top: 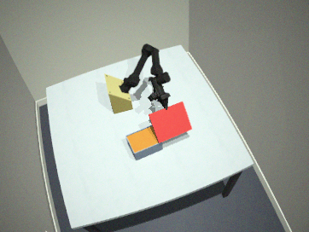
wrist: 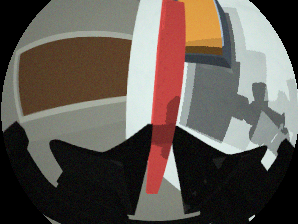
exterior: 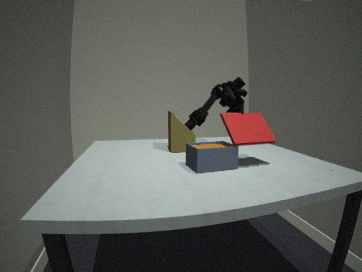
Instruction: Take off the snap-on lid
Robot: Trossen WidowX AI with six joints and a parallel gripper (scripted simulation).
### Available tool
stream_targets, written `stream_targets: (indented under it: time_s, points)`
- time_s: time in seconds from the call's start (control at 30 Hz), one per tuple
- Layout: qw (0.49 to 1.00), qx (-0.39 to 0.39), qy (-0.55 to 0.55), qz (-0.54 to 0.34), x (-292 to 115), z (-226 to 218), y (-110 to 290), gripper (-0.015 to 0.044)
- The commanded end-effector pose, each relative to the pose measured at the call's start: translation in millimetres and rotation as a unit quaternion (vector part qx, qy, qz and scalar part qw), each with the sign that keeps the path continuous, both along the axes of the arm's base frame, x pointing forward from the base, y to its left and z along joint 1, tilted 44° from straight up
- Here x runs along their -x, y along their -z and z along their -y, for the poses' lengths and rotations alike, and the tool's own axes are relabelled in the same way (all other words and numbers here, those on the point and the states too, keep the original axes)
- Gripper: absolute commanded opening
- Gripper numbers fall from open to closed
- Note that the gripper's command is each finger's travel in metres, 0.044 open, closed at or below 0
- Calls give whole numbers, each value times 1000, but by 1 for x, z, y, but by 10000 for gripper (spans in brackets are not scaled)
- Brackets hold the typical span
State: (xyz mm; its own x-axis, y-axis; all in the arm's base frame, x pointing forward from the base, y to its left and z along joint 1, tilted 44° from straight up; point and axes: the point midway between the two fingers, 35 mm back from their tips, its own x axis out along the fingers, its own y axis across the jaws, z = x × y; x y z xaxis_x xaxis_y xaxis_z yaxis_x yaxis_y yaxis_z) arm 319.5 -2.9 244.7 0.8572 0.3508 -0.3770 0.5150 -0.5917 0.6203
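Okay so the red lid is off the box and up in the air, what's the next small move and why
Probably carry the red lid a bit farther sideways from the box, then lower it. The gripper is shut on the lid's edge, the lid hangs tilted above the table, and one corner overlaps the open box from above.
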Motion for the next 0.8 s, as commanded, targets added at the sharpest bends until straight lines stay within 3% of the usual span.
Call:
stream_targets:
  time_s: [0.0,0.77]
  points:
    - [1000,3,7,8,0,-4,-13,0]
    - [1000,2,7,10,7,-38,-44,0]
